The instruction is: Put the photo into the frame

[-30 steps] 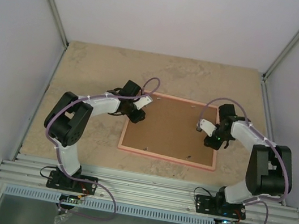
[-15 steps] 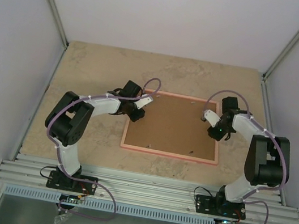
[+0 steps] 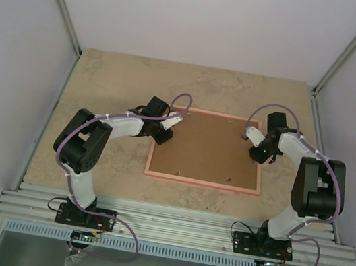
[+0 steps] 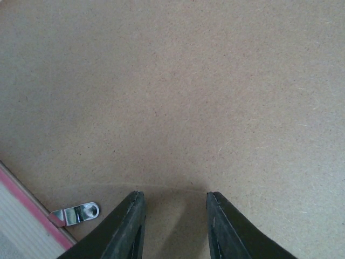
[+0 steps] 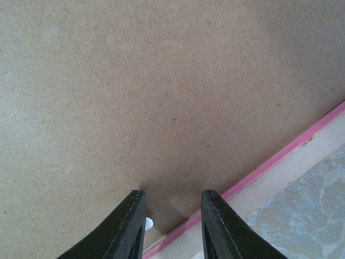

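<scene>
Left gripper [image 3: 163, 133]: parked over the middle of the frame's left side, pointing down at the brown backing board [image 3: 206, 148]. In the left wrist view its fingers [image 4: 128, 226] stand a moderate gap apart with nothing between them, only bare board. The tips look very close to the board, but we can't tell if they touch. A metal turn clip [image 4: 75, 213] lies on the board edge just beside the fingers, next to the pink rail. We read this pose as pressing or checking the board at that spot, not a grasp.

Middle: the frame lies flat, back side up, on the table [image 3: 105, 80], between the two arms. The backing board fills the opening edge to edge. Two small dark marks [image 3: 228, 179], likely clips, show along the near rail in the top view. The photo is not visible in any view. Our guess is that it sits under the board, but we can't confirm that.

Right gripper [image 3: 253, 141]: mirror pose over the middle of the right side. Its fingers [image 5: 126, 226] are likewise part-open and empty, with the tips at the board right beside the pink rail. A small white bit [image 5: 148, 223] peeks out by one finger, too small to identify.

Judgement: the insert looks mostly done, and we think both arms bracket the board so it seats evenly. What's left is probably locking the clips. Risk: an uneven push tilts the board out of the frame's recess.
</scene>
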`<move>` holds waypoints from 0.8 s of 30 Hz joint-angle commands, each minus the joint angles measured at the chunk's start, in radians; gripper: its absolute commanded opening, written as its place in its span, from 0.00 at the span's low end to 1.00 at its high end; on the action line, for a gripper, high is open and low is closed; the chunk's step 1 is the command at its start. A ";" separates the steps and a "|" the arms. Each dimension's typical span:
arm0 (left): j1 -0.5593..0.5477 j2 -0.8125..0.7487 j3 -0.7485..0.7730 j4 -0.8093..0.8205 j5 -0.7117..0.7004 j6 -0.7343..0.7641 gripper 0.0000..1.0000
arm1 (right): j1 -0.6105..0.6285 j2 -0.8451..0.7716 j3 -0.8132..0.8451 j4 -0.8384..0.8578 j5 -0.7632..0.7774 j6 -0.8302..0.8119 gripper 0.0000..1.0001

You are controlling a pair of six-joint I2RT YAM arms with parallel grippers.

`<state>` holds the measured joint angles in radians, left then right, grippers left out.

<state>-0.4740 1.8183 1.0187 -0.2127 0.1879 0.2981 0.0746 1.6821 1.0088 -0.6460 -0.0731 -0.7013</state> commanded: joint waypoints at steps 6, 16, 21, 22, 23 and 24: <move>0.003 0.055 -0.042 -0.125 -0.061 -0.004 0.34 | -0.058 -0.059 0.067 -0.108 -0.026 -0.138 0.27; 0.053 0.023 -0.081 -0.129 -0.071 -0.012 0.32 | -0.150 0.034 0.144 -0.251 -0.343 0.067 0.36; 0.161 -0.026 -0.116 -0.152 -0.085 0.128 0.32 | -0.151 0.048 0.161 -0.207 -0.464 0.185 0.42; 0.191 -0.035 -0.120 -0.162 -0.083 0.163 0.32 | -0.153 0.053 0.162 -0.201 -0.481 0.199 0.42; 0.224 -0.038 -0.121 -0.175 -0.082 0.196 0.32 | -0.153 0.059 0.162 -0.191 -0.493 0.215 0.42; 0.254 -0.040 -0.116 -0.192 -0.069 0.233 0.32 | -0.157 0.069 0.161 -0.181 -0.505 0.233 0.42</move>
<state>-0.3412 1.7641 0.9531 -0.2123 0.1871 0.3832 -0.0757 1.7306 1.1507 -0.8497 -0.4576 -0.5758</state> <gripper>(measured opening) 0.322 0.418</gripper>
